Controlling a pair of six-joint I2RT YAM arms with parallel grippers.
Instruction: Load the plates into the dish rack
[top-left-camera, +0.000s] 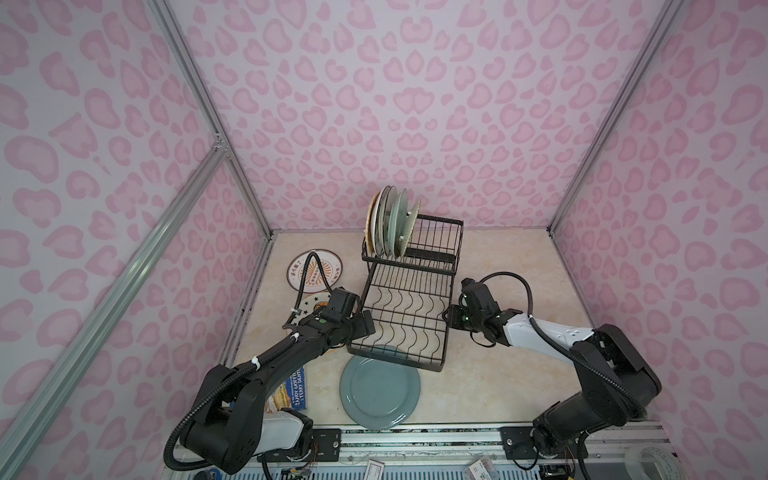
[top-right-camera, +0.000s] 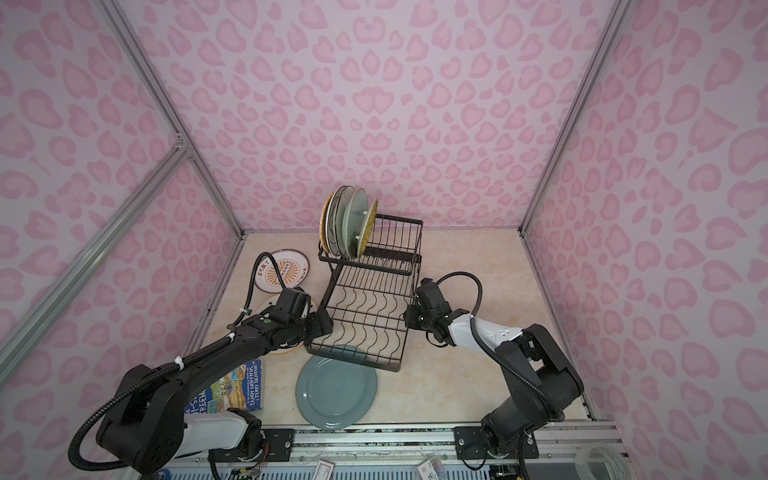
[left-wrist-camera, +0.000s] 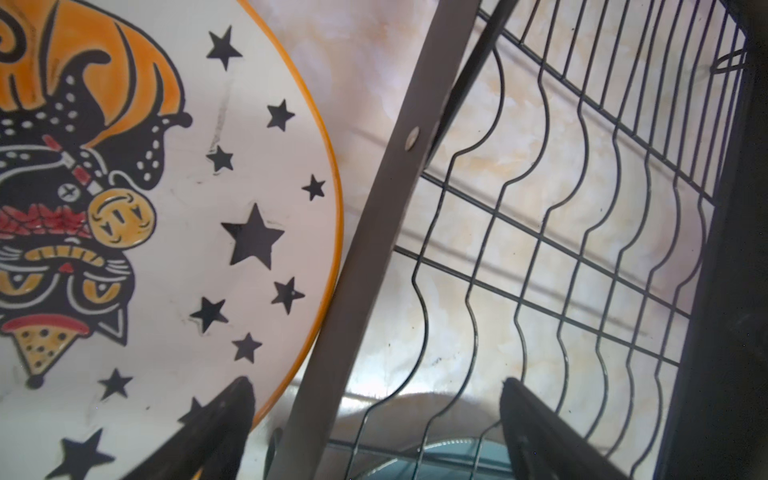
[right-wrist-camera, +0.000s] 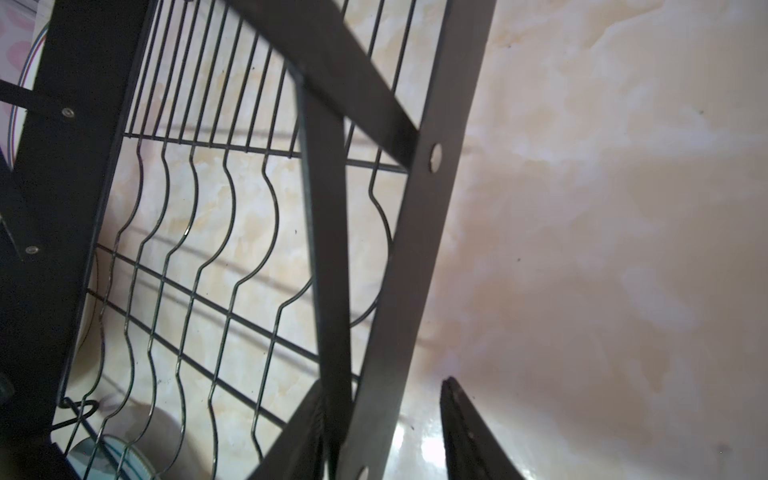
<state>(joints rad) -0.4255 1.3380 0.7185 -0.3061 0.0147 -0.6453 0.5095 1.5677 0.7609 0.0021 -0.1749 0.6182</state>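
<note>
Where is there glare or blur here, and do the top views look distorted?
In both top views, wide-angle distortion makes the frame posts lean outward. In the left wrist view, the star plate is sharp, the fingers of the left end effector dark and soft. In the right wrist view, glare whitens the table beside the dish rack.

Counting now: one dish rack (top-right-camera: 395, 241), black wire, two tiers. Upright plates (top-left-camera: 392, 224) in its raised tier: five, maybe six, packed too tight to split cleanly. Flat on the worktop (top-left-camera: 498, 291), three more plates: one sunburst plate (top-left-camera: 328, 270), one star plate (left-wrist-camera: 249, 166), one teal-grey plate (top-left-camera: 379, 392). That makes eight or nine plates in all. One book (top-right-camera: 237, 384), blue cover. Two arms, a gripper apiece: left gripper (left-wrist-camera: 376, 384), right gripper (right-wrist-camera: 384, 384). Two fingers show on each.
</note>
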